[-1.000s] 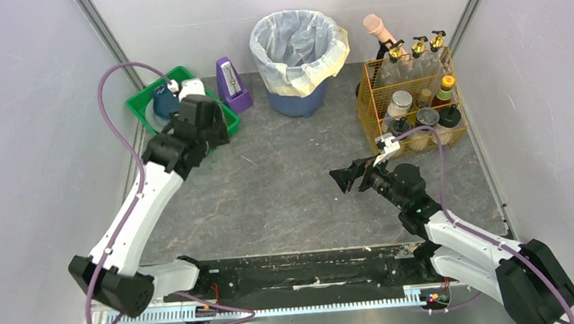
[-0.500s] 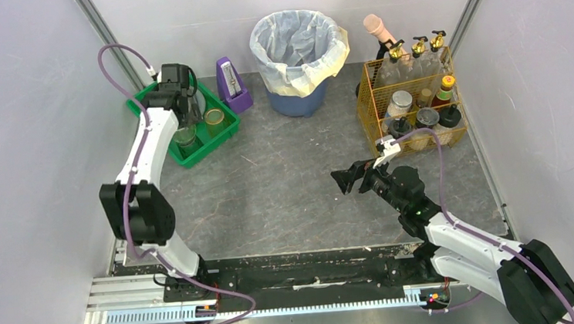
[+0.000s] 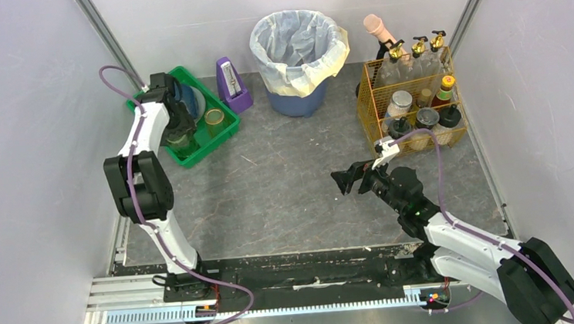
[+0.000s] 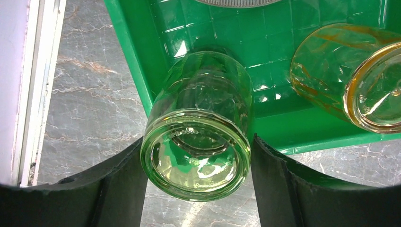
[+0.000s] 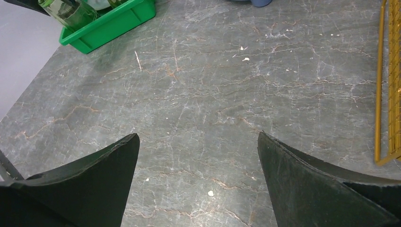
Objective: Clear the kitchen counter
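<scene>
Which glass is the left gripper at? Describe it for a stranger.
At the far left of the kitchen counter sits a green tray. In its near-left corner, the left gripper grips a clear green-tinted glass. The neighbouring glass is amber.

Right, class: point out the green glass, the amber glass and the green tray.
green glass (image 4: 196,156): left wrist view, its near round end.
amber glass (image 4: 343,71): left wrist view, its side wall.
green tray (image 4: 309,134): left wrist view, its near wall.

White-and-black arms (image 3: 144,131), purple cables (image 3: 109,68)
</scene>
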Controlling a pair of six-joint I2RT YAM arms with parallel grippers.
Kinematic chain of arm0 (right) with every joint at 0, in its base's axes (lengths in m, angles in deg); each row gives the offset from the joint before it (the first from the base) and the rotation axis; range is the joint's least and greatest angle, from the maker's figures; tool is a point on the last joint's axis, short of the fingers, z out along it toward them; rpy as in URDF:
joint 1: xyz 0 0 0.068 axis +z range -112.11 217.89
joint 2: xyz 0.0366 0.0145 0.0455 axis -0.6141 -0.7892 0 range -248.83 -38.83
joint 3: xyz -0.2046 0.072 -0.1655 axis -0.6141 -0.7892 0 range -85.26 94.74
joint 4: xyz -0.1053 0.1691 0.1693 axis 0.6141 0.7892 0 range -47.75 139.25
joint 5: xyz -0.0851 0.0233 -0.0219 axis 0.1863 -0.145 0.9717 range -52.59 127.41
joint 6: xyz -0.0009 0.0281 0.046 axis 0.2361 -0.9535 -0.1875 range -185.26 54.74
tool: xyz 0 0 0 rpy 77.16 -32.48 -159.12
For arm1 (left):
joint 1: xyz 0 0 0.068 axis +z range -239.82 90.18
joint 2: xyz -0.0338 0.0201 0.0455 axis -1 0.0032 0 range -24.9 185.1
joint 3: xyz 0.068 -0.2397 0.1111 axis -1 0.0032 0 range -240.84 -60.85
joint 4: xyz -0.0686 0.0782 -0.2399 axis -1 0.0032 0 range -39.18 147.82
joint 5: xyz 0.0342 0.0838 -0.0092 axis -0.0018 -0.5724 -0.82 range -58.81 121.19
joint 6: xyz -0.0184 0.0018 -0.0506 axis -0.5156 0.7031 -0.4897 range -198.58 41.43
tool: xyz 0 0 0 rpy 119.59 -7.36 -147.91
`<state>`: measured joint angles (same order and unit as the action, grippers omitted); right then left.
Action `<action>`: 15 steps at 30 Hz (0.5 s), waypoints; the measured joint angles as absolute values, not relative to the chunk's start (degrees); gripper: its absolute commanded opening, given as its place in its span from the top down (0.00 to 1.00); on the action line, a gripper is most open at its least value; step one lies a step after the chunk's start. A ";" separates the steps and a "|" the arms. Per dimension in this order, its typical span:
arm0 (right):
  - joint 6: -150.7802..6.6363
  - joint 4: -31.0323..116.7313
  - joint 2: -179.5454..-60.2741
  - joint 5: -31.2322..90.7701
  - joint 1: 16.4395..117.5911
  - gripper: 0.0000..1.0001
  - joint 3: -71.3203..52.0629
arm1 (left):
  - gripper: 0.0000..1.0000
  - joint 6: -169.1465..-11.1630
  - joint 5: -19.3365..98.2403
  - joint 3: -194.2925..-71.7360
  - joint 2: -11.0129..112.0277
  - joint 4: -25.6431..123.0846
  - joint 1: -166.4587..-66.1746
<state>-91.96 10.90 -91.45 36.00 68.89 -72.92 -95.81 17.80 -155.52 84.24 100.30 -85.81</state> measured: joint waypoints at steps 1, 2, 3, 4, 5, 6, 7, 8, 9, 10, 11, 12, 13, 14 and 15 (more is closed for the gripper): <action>-91.87 10.92 -91.47 36.00 68.94 0.02 -72.92 | 0.16 -95.81 18.15 -155.50 84.57 100.32 -85.48; -91.78 10.92 -91.52 36.02 69.05 0.02 -72.92 | 0.10 -95.79 18.39 -155.50 84.62 100.23 -85.33; -91.74 10.94 -91.56 36.02 69.18 0.02 -72.92 | 0.01 -95.74 18.35 -155.50 84.62 100.19 -85.28; -91.63 10.97 -91.65 36.02 69.20 0.02 -72.92 | 0.00 -95.63 18.31 -155.50 84.55 100.04 -85.33; -91.54 10.99 -91.71 36.02 69.22 0.02 -72.92 | 0.00 -95.46 18.31 -155.50 84.48 99.88 -85.37; -91.50 11.10 -91.78 36.02 69.24 0.02 -72.92 | 0.00 -95.42 18.33 -155.50 84.48 99.84 -85.41; -91.45 11.14 -91.80 36.04 69.26 0.02 -72.92 | 0.00 -95.42 18.35 -155.39 84.44 99.75 -85.46; -91.39 11.16 -91.80 36.04 69.26 0.02 -72.92 | 0.00 -95.42 18.42 -155.15 84.29 99.60 -85.46; -91.34 11.16 -91.80 36.18 69.26 0.02 -72.92 | 0.00 -95.42 18.46 -154.97 84.13 99.58 -85.46; -91.28 11.18 -91.80 36.37 69.29 0.02 -72.92 | 0.00 -95.42 18.57 -154.62 83.76 99.45 -85.46; -91.10 11.25 -91.80 36.50 69.29 0.02 -72.92 | 0.00 -95.42 18.68 -154.25 83.30 99.36 -85.46; -90.95 11.32 -91.80 36.79 69.29 0.02 -72.92 | 0.00 -95.42 18.85 -153.62 82.50 99.23 -85.46; -90.91 11.40 -91.76 36.96 69.29 0.02 -72.92 | 0.00 -95.44 18.87 -153.20 81.82 99.07 -85.46; -90.86 11.58 -91.69 37.22 69.29 0.02 -72.92 | 0.00 -95.44 18.92 -152.37 80.64 98.64 -85.46; -90.71 11.82 -91.49 37.33 69.29 0.02 -72.92 | 0.00 -95.44 18.92 -151.47 79.24 98.44 -85.46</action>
<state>-90.71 11.82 -91.49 37.33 69.29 -72.92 -95.44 18.92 -151.47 79.24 98.44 -85.46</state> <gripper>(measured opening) 0.979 0.993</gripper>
